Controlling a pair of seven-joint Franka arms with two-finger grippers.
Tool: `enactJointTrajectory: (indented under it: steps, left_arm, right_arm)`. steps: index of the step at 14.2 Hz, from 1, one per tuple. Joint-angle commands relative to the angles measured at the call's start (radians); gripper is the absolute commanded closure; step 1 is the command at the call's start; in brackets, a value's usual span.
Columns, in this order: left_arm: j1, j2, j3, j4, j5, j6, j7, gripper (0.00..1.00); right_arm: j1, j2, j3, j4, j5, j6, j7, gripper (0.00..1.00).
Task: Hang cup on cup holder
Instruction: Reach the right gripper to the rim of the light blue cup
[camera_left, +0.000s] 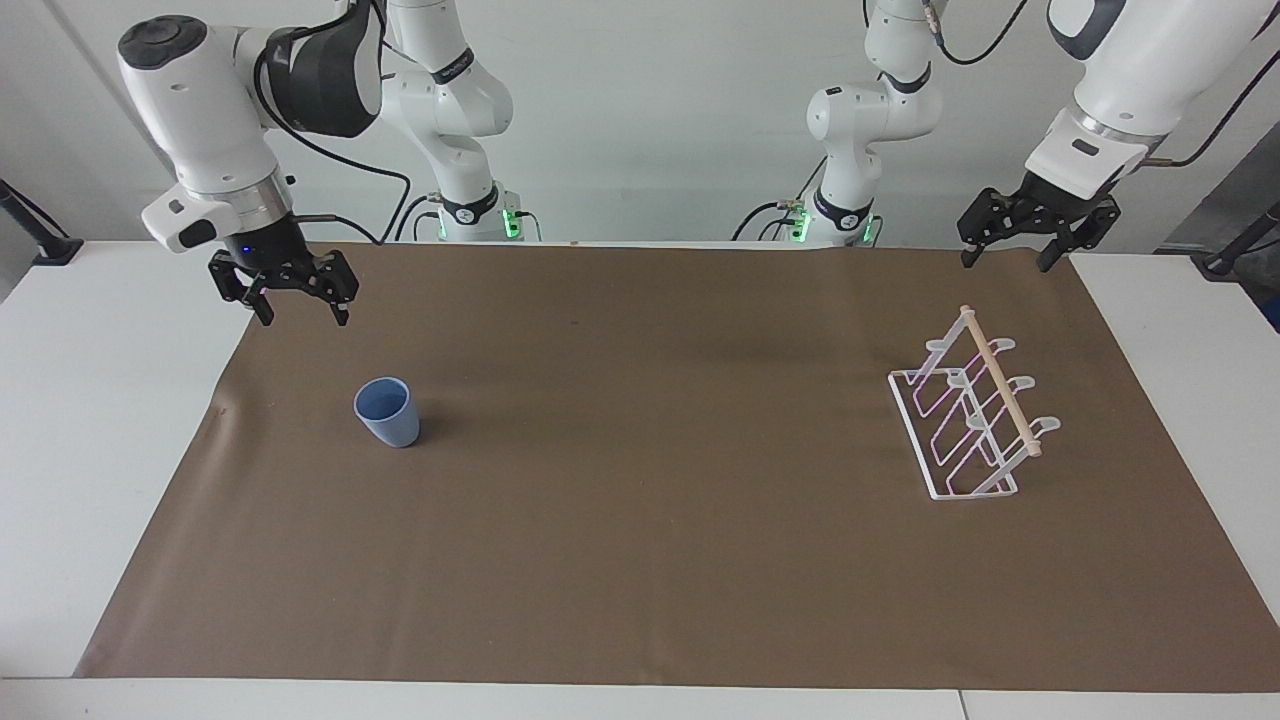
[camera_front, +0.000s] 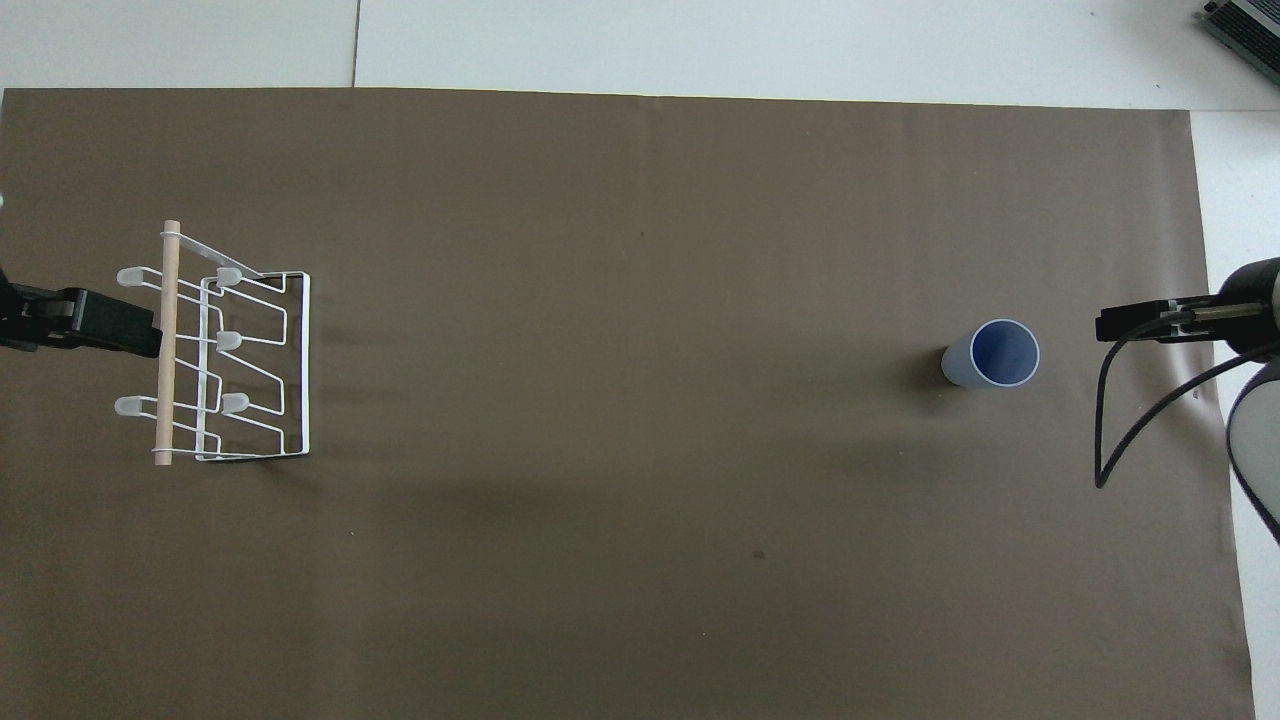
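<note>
Fingers spread and holding nothing, the right gripper (camera_left: 297, 312) hangs in the air over the brown mat (camera_left: 650, 520) near the middle of the bench's edge at the right arm's end. Below it, nearer the bench's middle, the light-blue cup (camera_left: 386, 411) stands upright on the mat, mouth up, apart from the gripper. At the left arm's end, the white wire cup holder (camera_left: 968, 420) sits on the mat, slanted, with its wooden dowel (camera_left: 998, 381) across the top and every prong bare. Over the middle of the mat's edge at that end, the left gripper (camera_left: 1005, 261) waits, its fingers likewise parted and gripping nothing, raised clear of the rack.
</note>
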Motion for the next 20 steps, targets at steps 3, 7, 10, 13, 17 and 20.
enactJointTrajectory:
  steps: [3, 7, 10, 13, 17, 20]
  left_arm:
    - [-0.008, -0.03, 0.009, -0.039, -0.006, 0.023, -0.013, 0.0]
    - [-0.008, -0.03, 0.009, -0.039, -0.006, 0.023, -0.013, 0.0]
    - [-0.009, -0.03, 0.009, -0.039, -0.006, 0.023, -0.013, 0.0]
    - [-0.009, -0.03, 0.009, -0.039, -0.006, 0.023, -0.013, 0.0]
    - [-0.009, -0.03, 0.009, -0.043, -0.006, 0.023, -0.013, 0.0]
    - [-0.011, -0.03, 0.009, -0.043, -0.006, 0.023, -0.013, 0.0]
  right_arm:
    - [-0.008, 0.011, 0.006, -0.128, 0.017, 0.164, 0.009, 0.0]
    - [-0.011, 0.046, 0.006, -0.174, 0.017, 0.237, 0.009, 0.0]
    - [-0.015, 0.07, 0.004, -0.224, 0.017, 0.308, -0.002, 0.0]
    - [-0.017, 0.081, 0.004, -0.267, 0.017, 0.379, -0.002, 0.0]
    - [-0.019, 0.106, 0.004, -0.278, 0.017, 0.395, -0.002, 0.0]
    - [-0.022, 0.103, 0.003, -0.315, 0.017, 0.429, -0.003, 0.0]
